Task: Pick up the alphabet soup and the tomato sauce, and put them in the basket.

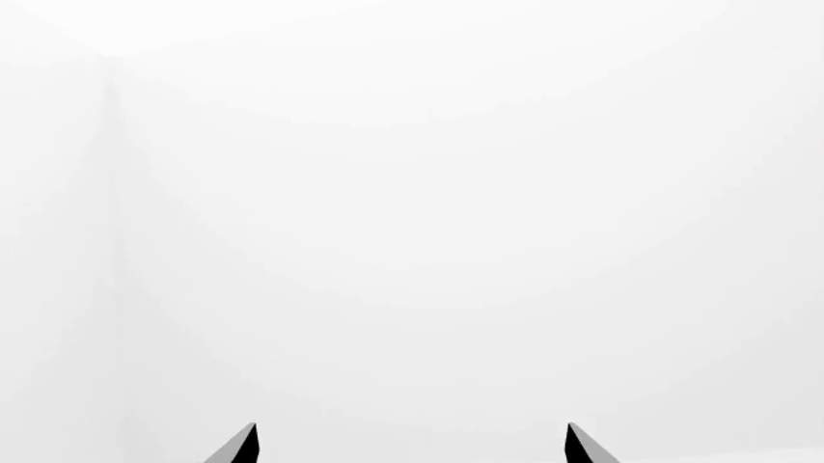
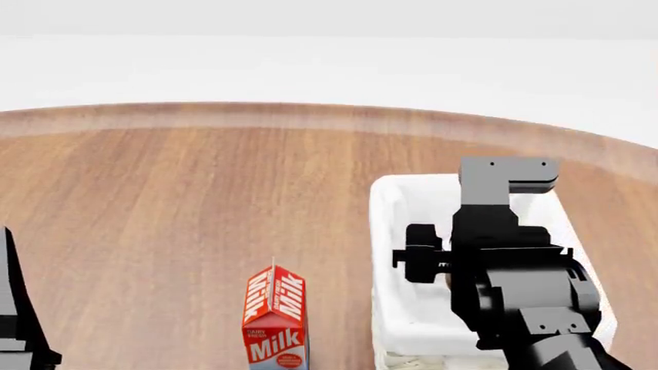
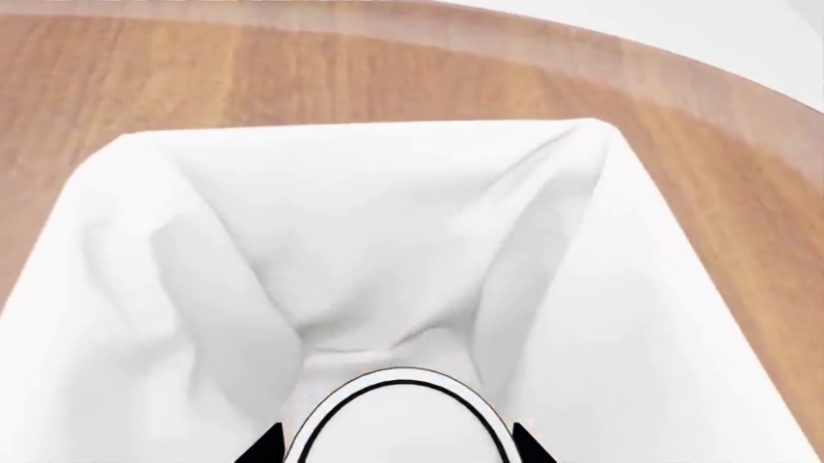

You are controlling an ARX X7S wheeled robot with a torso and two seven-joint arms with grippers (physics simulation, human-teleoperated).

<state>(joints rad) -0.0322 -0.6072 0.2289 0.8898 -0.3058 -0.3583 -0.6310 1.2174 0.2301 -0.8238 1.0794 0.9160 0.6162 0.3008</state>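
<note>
Right arm is over the basket (image 2: 389,231), which sits on the wooden table (image 2: 185,200) at the right of the head view. The right gripper (image 3: 393,446) points down into the white cloth liner (image 3: 386,251). In the right wrist view its two dark fingertips (image 3: 264,446) sit on either side of a can's silvery-white top (image 3: 393,424) with a dark ring, touching or very nearly; fingers narrow, closed on the can. The label is hidden from this angle, so cannot tell whether it's the alphabet soup or the tomato sauce. The can is inside the basket's opening, above the liner folds.

Left gripper (image 1: 412,446): the left wrist view shows only two dark fingertips (image 1: 238,446) set wide apart with nothing between them, against blank white.

A red milk carton (image 2: 274,317) stands upright on the table, left of the basket, apart from it.
</note>
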